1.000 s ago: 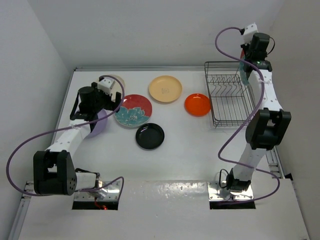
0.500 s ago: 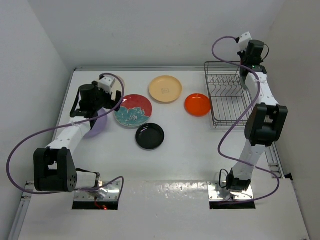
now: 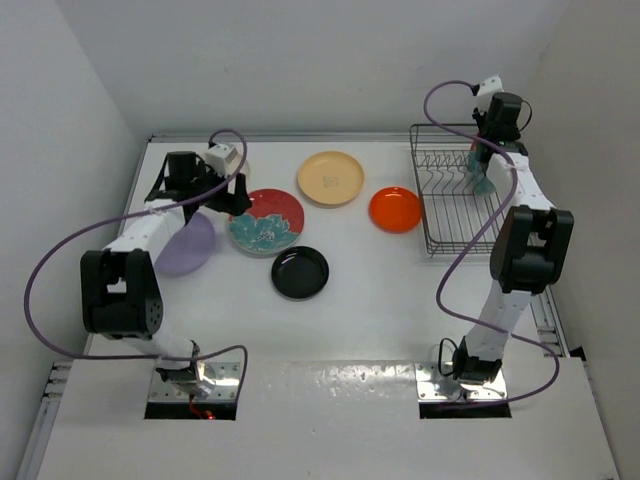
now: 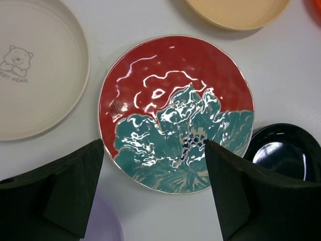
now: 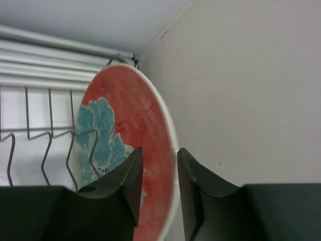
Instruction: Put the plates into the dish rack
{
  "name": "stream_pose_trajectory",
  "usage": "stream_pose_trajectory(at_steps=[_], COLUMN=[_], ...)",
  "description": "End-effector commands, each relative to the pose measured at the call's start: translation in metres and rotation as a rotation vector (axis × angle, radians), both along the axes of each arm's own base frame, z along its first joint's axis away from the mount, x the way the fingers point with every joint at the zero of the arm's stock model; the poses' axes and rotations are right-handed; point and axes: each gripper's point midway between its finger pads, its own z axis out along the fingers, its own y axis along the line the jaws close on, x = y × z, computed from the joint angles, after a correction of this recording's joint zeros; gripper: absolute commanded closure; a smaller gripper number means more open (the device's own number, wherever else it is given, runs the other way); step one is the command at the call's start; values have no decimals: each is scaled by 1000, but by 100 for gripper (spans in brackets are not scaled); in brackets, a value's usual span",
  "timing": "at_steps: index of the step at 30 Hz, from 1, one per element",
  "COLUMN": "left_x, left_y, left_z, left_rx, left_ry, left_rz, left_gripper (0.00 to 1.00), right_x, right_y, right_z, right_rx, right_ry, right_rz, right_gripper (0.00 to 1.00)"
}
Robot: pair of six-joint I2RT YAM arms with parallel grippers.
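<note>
Hovering with the left gripper (image 4: 153, 148) spread wide over the red flowered plate (image 4: 175, 110), between the cream plate (image 4: 35, 70) and black plate (image 4: 283, 150), near the lavender plate (image 3: 183, 243). Leaving the pale orange plate (image 3: 330, 177) and small orange plate (image 3: 394, 209) lying flat mid-table. Straddling with the right gripper (image 5: 159, 156), jaws narrowly parted, the rim of a second red plate (image 5: 125, 125) standing on edge at the dish rack's (image 3: 445, 215) right side.
</note>
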Motion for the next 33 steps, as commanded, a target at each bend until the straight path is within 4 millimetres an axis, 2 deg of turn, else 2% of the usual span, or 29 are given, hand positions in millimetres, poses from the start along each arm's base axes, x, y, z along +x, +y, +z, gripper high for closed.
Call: stream_pose_trajectory(at_steps=[1,2,5,6,7,11,12,13,16,17,20,22,24,26,28,29,30,32,33], left_x=[3,5,3,2,-4,-4,0,0,13,13,31,32,30,27,20,18,12,5,5], left_y=[-1,3,12,18,19,27,28,29,39,39,43,49,41,31,15,11,3,-2,2], left_z=[8,-7,-23,-40,-48,-70,-71,-77,-89,-95,-96,-111,-115,-121,-119,-122,-127,-129,-126], left_rx=[-89,-105,-95,-97,-91,-90,-90,-82,-63,-63,-63,-62,-117,-153,-225,-245,-291,-362,-384], left_ry=[110,180,326,396,446,516,508,523,530,544,501,530,543,552,554,560,580,606,593], left_rz=[-8,16,65,95,103,160,160,168,196,197,172,178,125,61,-28,-51,-91,-118,-127], left_gripper=[14,17,20,21,21,21,21,21,21,21,21,21,24,28,34,42,47,54,59], right_x=[3,0,-1,-3,-4,-5,-6,-6,-9,-8,-10,-14,-16,-19,-24,-26,-31,-33,-37], right_y=[4,5,16,18,23,42,47,60,77,99,127,145,164,172,186,185,197,200,211], right_z=[69,75,81,85,88,97,104,102,110,114,120,125,127,130,137,139,136,137,138], right_rx=[-3,-2,8,9,10,3,-1,-9,-23,-24,-17,-10,-15,-19,-44,-80,-92,-151,-160], right_ry=[-195,-201,-206,-207,-210,-198,-210,-187,-191,-198,-217,-228,-228,-234,-256,-270,-267,-282,-286], right_rz=[-7,-2,15,24,35,80,92,120,160,201,263,302,339,346,369,354,374,377,383], right_gripper=[62,57,43,39,33,20,17,14,12,12,12,12,12,12,12,12,12,9,9])
